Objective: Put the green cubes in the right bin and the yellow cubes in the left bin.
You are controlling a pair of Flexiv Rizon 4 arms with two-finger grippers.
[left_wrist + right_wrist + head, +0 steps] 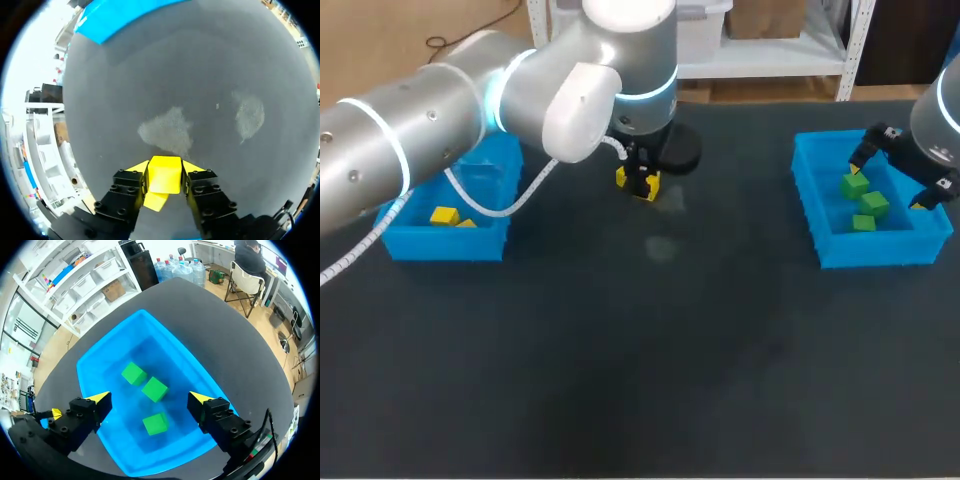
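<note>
Three green cubes [154,389] already lie in the right bin [880,250], and my right gripper [150,398] hangs above them, fingers apart and empty. Two yellow cubes [444,215] sit in the left bin [445,245]. One more yellow cube [164,175] is clamped between the fingers of my left gripper [638,182] at the far middle of the table [640,380]. Carrying it left should leave one more yellow cube on the table, I judge. That bin's right wall must be cleared on the way. Pale scuffs [167,131] mark the table just ahead.
</note>
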